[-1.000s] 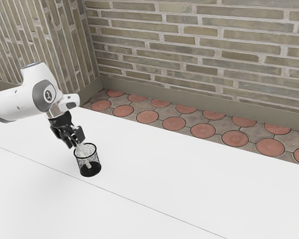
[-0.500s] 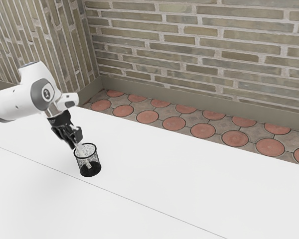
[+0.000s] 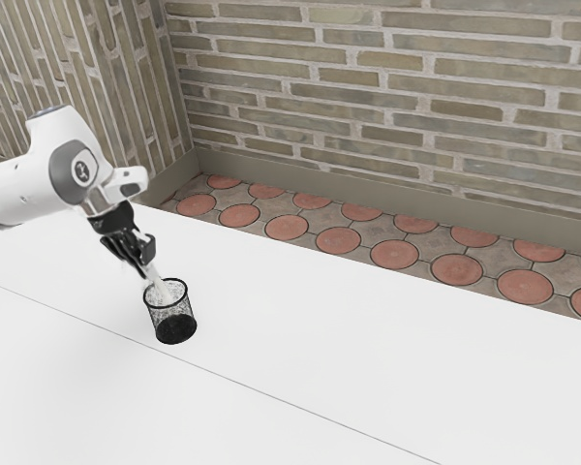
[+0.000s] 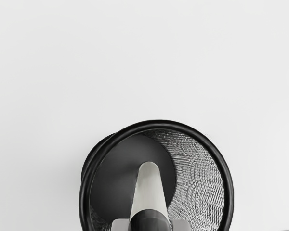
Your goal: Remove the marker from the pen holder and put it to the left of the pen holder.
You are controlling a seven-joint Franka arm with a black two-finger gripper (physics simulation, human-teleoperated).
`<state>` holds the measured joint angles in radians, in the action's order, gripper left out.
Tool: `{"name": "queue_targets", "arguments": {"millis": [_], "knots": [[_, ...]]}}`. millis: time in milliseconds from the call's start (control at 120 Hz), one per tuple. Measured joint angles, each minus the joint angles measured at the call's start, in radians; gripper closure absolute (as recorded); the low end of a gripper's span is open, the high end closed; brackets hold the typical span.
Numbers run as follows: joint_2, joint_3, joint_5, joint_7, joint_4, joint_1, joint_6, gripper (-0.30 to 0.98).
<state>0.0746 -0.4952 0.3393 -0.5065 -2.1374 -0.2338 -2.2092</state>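
The black gripper hangs tilted above the pen holder, its fingers closed on the marker from two sides. In the wrist view, pale fingertips flank the marker's dark section, one on each side, and its light-coloured barrel reaches away from them into the holder. The marker leans rather than standing straight — its pale lower end is inside the rim, above the dark base, while its upper part is up in the grasp.

The holder stands upright on the white table, a round cup of mesh with a black rim and a solid black bottom. Behind the gripper, the white arm comes in from the exterior view's left. A thin seam crosses the tabletop, passing near the holder's foot. Beyond the table's far edge lies a floor with round reddish tiles, then a plain baseboard and a brick wall — beige and grey, with pale mortar.
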Motion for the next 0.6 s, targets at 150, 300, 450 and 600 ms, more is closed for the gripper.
{"name": "queue_targets", "arguments": {"millis": [150, 300, 450, 600], "knots": [[-0.086, -0.001, -0.024, 0.008, -0.001, -0.007, 0.028, 0.76], [-0.198, -0.011, -0.080, 0.017, -0.005, 0.017, 0.069, 0.77], [-0.234, -0.066, -0.128, 0.025, -0.007, 0.071, 0.106, 0.77], [-0.210, -0.098, -0.153, 0.031, -0.022, 0.073, 0.168, 0.77]]}}
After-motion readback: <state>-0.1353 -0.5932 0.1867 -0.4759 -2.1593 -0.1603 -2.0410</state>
